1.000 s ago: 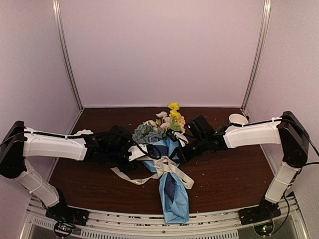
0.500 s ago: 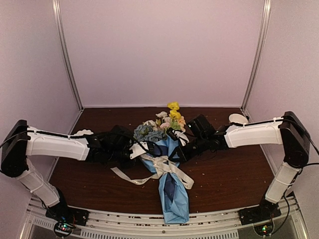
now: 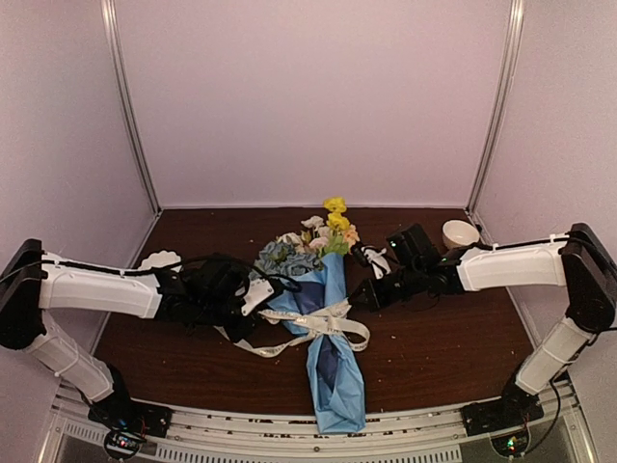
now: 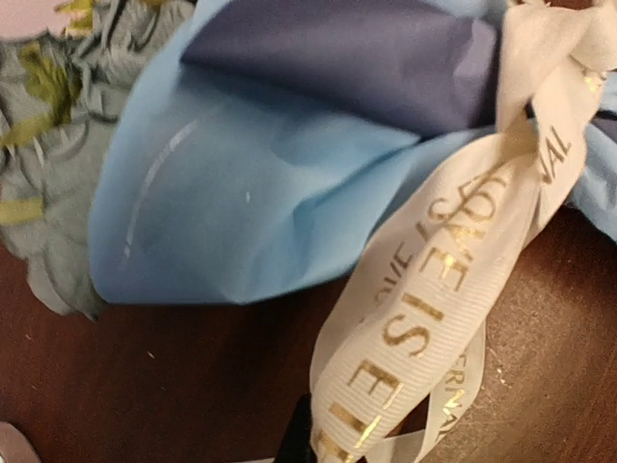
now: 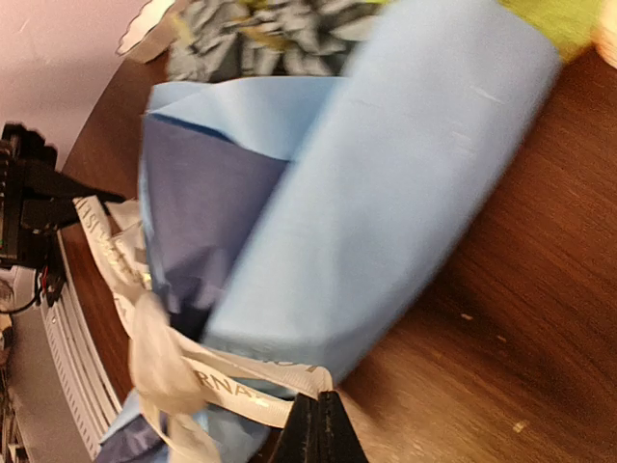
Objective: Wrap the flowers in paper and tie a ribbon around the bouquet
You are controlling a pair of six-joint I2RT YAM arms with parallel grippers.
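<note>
Change: left claw [image 3: 258,297] now clamps ribbon [image 3: 323,323]; arms spread.
Right claw [image 5: 316,429]: pinching ribbon.
Meaning: knot tightening on bouquet [image 3: 328,280].

Lab booth: plain pale walls [image 3: 308,96] enclose a brown table [image 3: 434,347].

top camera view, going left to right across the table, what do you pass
scalloped white dish -> left gripper -> bouquet -> right gripper -> round white bowl
</note>
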